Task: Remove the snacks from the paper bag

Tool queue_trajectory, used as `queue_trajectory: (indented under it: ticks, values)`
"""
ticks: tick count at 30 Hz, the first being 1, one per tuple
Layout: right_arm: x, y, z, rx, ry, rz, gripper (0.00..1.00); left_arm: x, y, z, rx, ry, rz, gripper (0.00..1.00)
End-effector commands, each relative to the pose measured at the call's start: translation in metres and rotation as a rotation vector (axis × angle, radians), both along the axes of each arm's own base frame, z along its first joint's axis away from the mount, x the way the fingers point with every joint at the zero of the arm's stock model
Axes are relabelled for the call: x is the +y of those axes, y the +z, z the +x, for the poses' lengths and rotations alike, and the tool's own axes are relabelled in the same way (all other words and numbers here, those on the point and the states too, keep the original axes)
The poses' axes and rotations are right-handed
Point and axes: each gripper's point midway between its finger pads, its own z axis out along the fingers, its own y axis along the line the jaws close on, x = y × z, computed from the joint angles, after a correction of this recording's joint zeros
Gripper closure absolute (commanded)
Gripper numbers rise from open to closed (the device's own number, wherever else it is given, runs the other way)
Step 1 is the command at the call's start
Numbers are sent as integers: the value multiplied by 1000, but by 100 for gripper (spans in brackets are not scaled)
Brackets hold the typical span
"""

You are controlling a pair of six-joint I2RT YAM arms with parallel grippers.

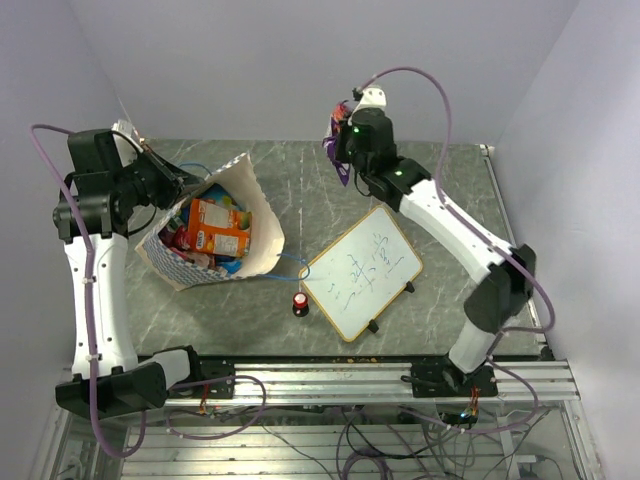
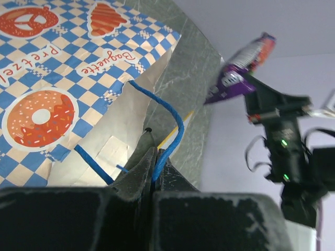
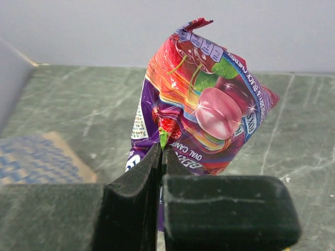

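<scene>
The cream paper bag (image 1: 262, 215) with a blue checkered band stands at the left, mouth up, with an orange-blue packet (image 1: 218, 228) and other snacks inside. My left gripper (image 2: 155, 154) is shut on the bag's blue cord handle (image 2: 172, 117) at the bag's rim (image 1: 175, 185). My right gripper (image 3: 162, 151) is shut on a purple-pink candy packet (image 3: 209, 107) and holds it above the far middle of the table (image 1: 338, 150). The packet also shows in the left wrist view (image 2: 242, 68).
A wood-framed whiteboard (image 1: 362, 270) lies right of the bag. A small red-topped black knob (image 1: 300, 301) stands at its near left corner. The bag's second blue cord (image 1: 290, 262) trails toward the whiteboard. Walls stand close at the back and right.
</scene>
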Motion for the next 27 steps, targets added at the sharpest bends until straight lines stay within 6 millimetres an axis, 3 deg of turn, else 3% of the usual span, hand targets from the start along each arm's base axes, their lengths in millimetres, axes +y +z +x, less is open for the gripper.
queue_trajectory:
  ticks: [1,4,8,14,17,21,27]
  values:
    - [-18,-32,50,-13,-140,-34,100,-16,14,-14,-42,-54,-70,93]
    - [-24,-83,76,80,-160,-62,100,-15,6,-19,-9,-65,-46,93]
    - [-29,-147,97,178,-191,-193,100,-11,14,-17,-24,-81,7,93]
    - [-32,-206,116,291,-206,-260,100,-11,21,-10,-57,-114,45,93]
    - [-28,-224,121,322,-190,-279,100,-7,25,-6,-64,-115,72,93]
    - [-23,-232,125,342,-173,-289,99,-8,24,-6,-65,-126,71,93]
    - [-7,-219,116,380,-73,-261,58,-11,21,-9,-66,-139,61,93]
